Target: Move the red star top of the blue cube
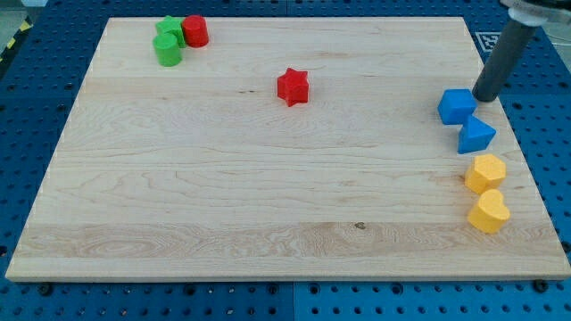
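The red star (293, 86) lies on the wooden board above its middle, toward the view's top. The blue cube (456, 106) sits near the board's right edge, far to the right of the star. My tip (486, 96) rests just to the right of the blue cube and slightly above it, close to or touching its upper right side. The dark rod rises from there to the view's top right corner.
A blue triangular block (476, 135) sits just below the cube. A yellow hexagon (485, 172) and a yellow heart (489, 212) lie below it by the right edge. A green star (169, 28), a green cylinder (167, 49) and a red cylinder (194, 31) cluster at the top left.
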Action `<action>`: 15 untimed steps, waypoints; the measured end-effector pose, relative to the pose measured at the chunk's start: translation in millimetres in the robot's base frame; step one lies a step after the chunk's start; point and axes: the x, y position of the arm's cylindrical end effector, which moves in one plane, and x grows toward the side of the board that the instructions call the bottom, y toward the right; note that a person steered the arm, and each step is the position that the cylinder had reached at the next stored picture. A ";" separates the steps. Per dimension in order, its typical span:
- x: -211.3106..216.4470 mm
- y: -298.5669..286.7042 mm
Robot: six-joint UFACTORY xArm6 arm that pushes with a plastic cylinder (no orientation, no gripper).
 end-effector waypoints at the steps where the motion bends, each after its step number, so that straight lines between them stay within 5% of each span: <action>1: -41.0 -45.2; 2: -41.6 -127.0; 4: 40.4 -193.1; 6: 38.3 -297.4; 9: 6.3 -246.4; 11: -32.4 -291.1; 12: -42.2 -267.1; 15: -4.7 -256.1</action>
